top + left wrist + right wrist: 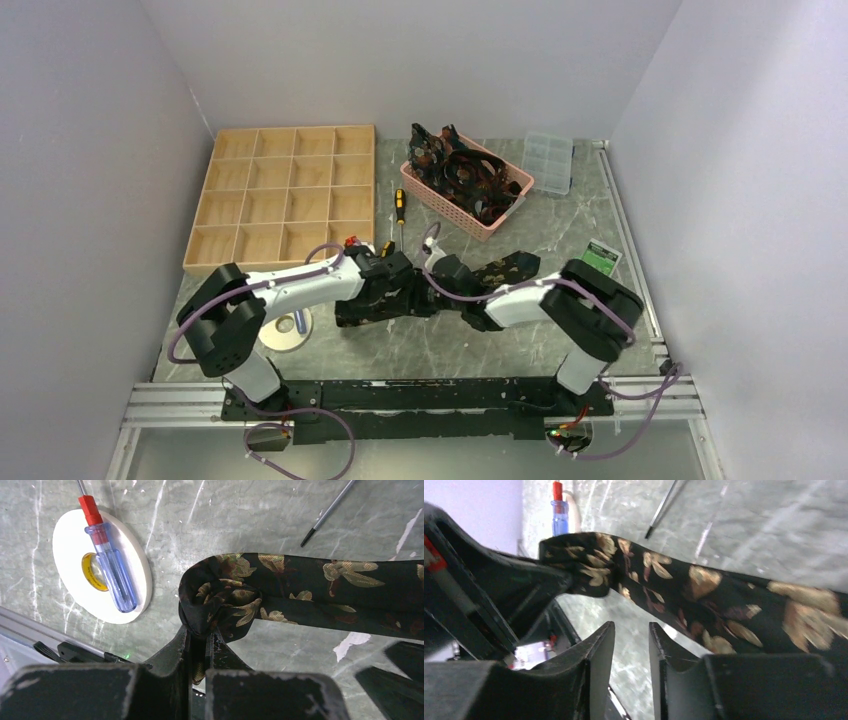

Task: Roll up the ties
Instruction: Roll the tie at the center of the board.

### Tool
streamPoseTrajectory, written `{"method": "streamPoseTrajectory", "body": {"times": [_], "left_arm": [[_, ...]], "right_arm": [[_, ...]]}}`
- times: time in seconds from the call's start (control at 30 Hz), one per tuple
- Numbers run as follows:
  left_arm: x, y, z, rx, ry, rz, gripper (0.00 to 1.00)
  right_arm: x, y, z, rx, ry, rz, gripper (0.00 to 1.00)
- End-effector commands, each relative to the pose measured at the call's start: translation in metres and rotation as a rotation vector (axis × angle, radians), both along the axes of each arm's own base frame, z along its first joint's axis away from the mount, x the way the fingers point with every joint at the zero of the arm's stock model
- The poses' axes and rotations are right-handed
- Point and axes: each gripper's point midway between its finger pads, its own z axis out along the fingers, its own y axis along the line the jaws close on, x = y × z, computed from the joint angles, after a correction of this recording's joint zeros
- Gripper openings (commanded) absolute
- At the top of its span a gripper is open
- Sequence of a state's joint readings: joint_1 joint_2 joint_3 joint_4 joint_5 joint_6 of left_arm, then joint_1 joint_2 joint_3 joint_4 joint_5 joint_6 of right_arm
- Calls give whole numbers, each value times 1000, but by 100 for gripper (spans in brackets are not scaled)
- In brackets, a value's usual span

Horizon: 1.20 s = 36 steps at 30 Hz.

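Two claws at one tie on the counter, left claw clenched on its rolled end, right claw released just beside it.

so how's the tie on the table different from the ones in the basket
The tie on the table lies stretched out, one end curled into a roll; the ties in the pink basket sit in a tangled heap. The table tie is pinched in the left gripper's jaws; the basket ties are untouched. Both are black and patterned.
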<state>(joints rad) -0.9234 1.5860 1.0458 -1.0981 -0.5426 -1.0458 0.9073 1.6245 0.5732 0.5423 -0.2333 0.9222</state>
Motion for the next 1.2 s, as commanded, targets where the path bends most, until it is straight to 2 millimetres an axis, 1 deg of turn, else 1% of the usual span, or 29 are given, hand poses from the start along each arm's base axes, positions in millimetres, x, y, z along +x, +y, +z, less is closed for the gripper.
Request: {"method": "streamPoseTrajectory", "body": {"times": [0.0, 0.17, 0.33, 0.37, 0.47, 0.53, 0.7, 0.8, 0.87, 1.0, 1.17], "left_arm": [[3, -4, -4, -48, -32, 30, 3], [4, -1, -6, -28, -41, 33, 3], [7, -6, -4, -60, -55, 15, 3], [8, -7, -4, -66, -56, 12, 3], [8, -9, -3, -71, -55, 10, 3], [8, -8, -3, -70, -54, 10, 3], [6, -8, -4, -80, -56, 12, 3], [5, -10, -4, -98, -53, 10, 3], [6, -11, -1, -108, -57, 9, 3], [7, -13, 4, -138, -75, -9, 3], [9, -30, 8, -262, -108, -113, 3]], "right_arm": [[5, 43, 33, 207, 65, 42, 31], [8, 64, 24, 195, 109, 66, 19], [9, 79, 13, 200, 144, 84, 14], [8, 82, 8, 200, 162, 88, 13], [3, 94, 0, 194, 184, 112, 11], [-2, 99, -6, 178, 192, 125, 10], [-3, 105, -20, 162, 223, 117, 10], [-4, 111, -25, 177, 246, 126, 10], [-7, 116, -24, 196, 253, 142, 10], [-12, 120, -21, 229, 259, 173, 10], [-22, 119, -21, 309, 325, 234, 10]]}}
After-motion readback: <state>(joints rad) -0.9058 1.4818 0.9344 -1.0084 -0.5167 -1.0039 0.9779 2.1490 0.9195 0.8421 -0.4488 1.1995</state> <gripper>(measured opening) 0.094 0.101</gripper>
